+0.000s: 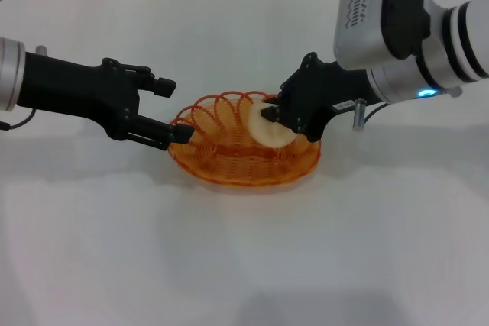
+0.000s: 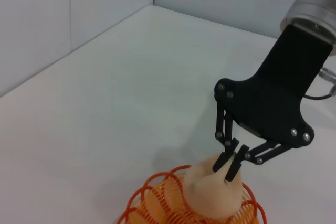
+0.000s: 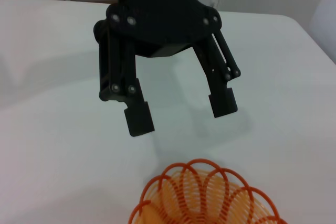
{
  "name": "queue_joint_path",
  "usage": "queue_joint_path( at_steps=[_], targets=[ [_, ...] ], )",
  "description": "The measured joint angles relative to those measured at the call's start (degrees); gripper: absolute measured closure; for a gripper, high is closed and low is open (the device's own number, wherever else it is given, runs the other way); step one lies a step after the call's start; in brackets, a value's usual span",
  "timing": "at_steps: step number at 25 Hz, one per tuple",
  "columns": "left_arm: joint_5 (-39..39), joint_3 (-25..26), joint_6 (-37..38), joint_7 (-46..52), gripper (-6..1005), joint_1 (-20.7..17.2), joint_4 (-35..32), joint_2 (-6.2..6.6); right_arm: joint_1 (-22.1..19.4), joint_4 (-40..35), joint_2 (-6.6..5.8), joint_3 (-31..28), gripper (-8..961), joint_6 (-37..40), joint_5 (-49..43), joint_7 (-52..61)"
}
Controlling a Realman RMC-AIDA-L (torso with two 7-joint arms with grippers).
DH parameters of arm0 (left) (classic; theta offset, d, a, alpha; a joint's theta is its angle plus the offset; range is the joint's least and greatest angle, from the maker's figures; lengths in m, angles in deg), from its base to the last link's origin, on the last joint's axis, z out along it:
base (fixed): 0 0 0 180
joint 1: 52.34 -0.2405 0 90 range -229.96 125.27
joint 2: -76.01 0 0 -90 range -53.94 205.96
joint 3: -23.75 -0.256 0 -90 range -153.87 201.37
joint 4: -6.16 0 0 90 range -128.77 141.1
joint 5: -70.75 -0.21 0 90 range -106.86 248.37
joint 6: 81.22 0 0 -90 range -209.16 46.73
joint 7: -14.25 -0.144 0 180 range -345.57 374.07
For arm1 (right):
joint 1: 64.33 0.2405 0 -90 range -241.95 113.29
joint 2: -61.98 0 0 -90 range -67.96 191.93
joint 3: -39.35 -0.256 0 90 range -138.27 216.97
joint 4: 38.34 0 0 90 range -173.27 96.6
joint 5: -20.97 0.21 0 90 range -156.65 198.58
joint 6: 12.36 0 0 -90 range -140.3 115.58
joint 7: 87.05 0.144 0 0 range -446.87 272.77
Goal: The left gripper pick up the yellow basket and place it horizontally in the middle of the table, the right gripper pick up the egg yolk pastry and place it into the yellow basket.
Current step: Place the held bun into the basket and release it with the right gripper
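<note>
The egg yolk pastry [image 1: 267,126] sits pinched between the fingers of the right gripper [image 1: 269,112], which reaches in from 3 o'clock over the far right part of the yellow basket [image 1: 244,143]. In the left wrist view the two fingertips [image 2: 220,162] of the right gripper [image 2: 229,165] are drawn close together and press into the top of the pastry [image 2: 212,192], so the fingers are clenched on it. The pastry is inside the basket's rim, tilted up against the looped far wall; whether it touches the basket floor cannot be told.

The basket lies flat on the white surface [image 1: 244,250] near the middle, its long axis running from 9 to 3 o'clock. Nothing else shows inside it but the pastry.

The left gripper [image 1: 174,111] comes in from 9 o'clock at the basket's left end. Its fingers are spread wide and grasp nothing: the nearer finger [image 1: 164,135] lies just beside or against the rim, the farther one [image 1: 162,85] stands apart from it. The right wrist view shows these two fingers [image 3: 139,118] released, with bare surface between them, just beyond the basket's looped rim [image 3: 205,195].
</note>
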Motion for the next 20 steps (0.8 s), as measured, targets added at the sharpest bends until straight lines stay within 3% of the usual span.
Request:
queue_joint_path(
  at_steps=[11,14,20],
  targets=[
    [0.00,-0.02,-0.20,0.00,111,-0.04,0.00,-0.20,0.12,1.28,0.06,2.51,916,-2.05,0.76,-0.03],
    [0.00,-0.04,-0.31,-0.09,111,-0.17,0.00,-0.21,0.12,1.31,0.05,2.94,791,-2.04,0.76,-0.08],
    [-0.01,0.03,-0.37,-0.58,111,-0.43,0.00,-0.25,-0.17,0.74,0.00,3.36,656,-1.84,2.16,-0.15]
  ],
)
